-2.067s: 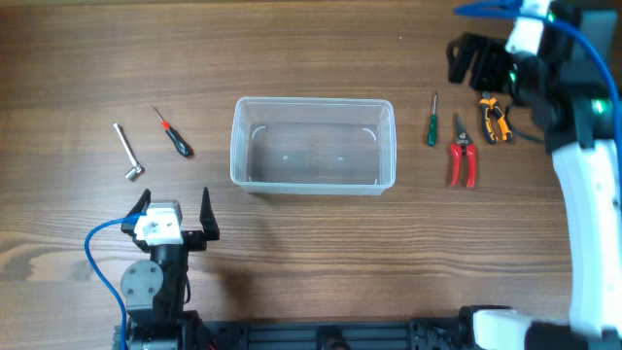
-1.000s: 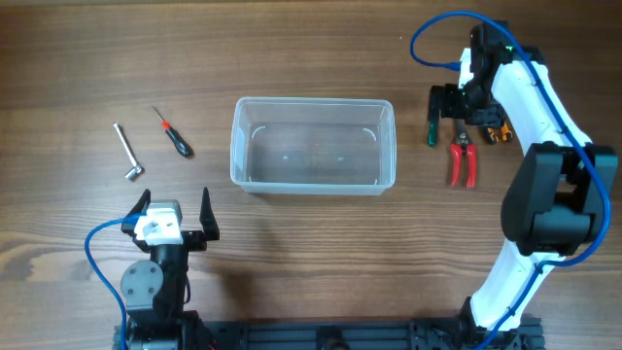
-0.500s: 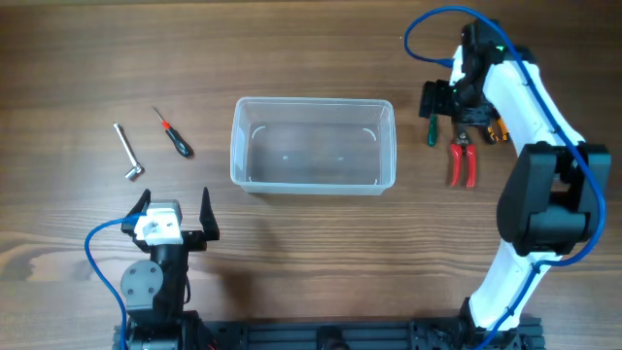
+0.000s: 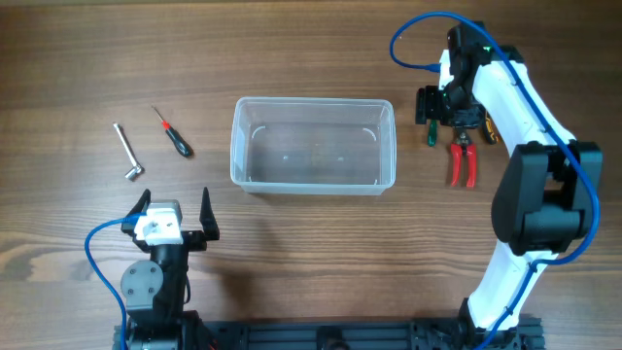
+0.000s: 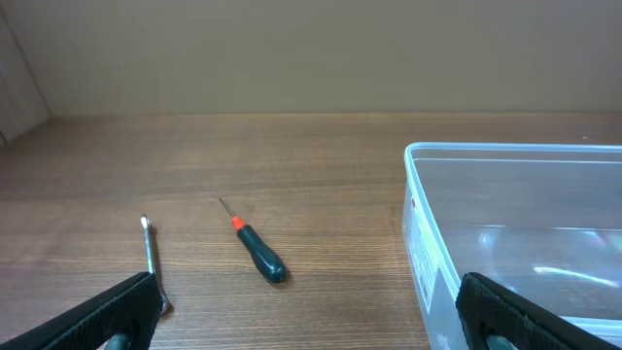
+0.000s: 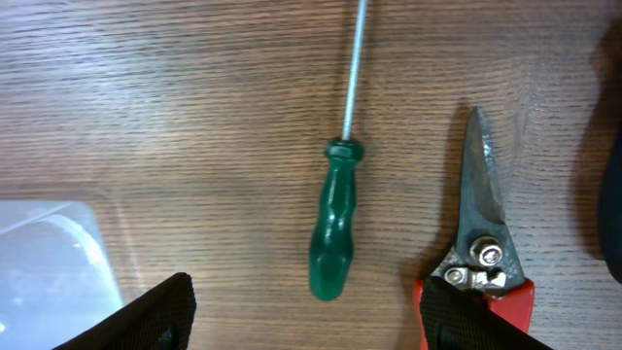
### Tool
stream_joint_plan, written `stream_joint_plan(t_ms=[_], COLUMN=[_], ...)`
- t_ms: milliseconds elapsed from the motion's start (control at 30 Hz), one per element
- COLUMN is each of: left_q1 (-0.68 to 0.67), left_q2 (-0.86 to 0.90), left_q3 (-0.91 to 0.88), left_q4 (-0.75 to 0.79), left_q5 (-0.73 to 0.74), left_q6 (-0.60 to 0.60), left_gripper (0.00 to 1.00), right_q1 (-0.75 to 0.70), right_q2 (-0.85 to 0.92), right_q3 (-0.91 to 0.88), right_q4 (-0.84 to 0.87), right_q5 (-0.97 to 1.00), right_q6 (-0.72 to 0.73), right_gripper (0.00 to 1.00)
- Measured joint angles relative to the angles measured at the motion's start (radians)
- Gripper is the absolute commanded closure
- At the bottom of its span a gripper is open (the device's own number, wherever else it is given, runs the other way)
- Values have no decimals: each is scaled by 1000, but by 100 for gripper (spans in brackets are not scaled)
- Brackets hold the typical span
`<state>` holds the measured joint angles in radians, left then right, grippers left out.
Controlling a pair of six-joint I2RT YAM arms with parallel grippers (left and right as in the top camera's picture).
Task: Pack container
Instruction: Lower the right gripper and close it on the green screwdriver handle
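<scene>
None of the tools lies in the container (image 4: 313,185) yet; it sits empty mid-table. The right gripper (image 4: 429,107) hangs over the green screwdriver (image 6: 332,233), jaws spread either side of its handle, grasping nothing. The left gripper (image 4: 175,202) rests wide open and empty near the table's front edge; the wrench (image 4: 128,152), red screwdriver (image 4: 175,134) and red cutters (image 4: 463,160) lie outside.

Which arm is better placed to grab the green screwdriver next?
Right: the right gripper hangs open over the green screwdriver, fingers either side of its handle. The left gripper sits beyond the container.
</scene>
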<state>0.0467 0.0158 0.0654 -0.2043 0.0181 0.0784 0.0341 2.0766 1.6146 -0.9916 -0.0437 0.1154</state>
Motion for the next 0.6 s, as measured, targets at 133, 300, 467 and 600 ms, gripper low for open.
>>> stream_joint_plan(t_ms=[133, 300, 467, 600], left_q1=[0, 0, 0, 0], left_q2=[0, 0, 1, 1], left_q3=[0, 0, 0, 0], left_q4=[0, 0, 0, 0], left_q5=[0, 0, 0, 0], left_q6=[0, 0, 0, 0], left_gripper=[0, 0, 0, 0], right_q1=[0, 0, 0, 0], right_q2=[52, 120, 120, 120], right_q3=[0, 4, 4, 4], right_q4=[2, 14, 43, 57], right_q5=[0, 10, 14, 15], right_q6=[8, 14, 15, 21], right_gripper=[24, 24, 28, 34])
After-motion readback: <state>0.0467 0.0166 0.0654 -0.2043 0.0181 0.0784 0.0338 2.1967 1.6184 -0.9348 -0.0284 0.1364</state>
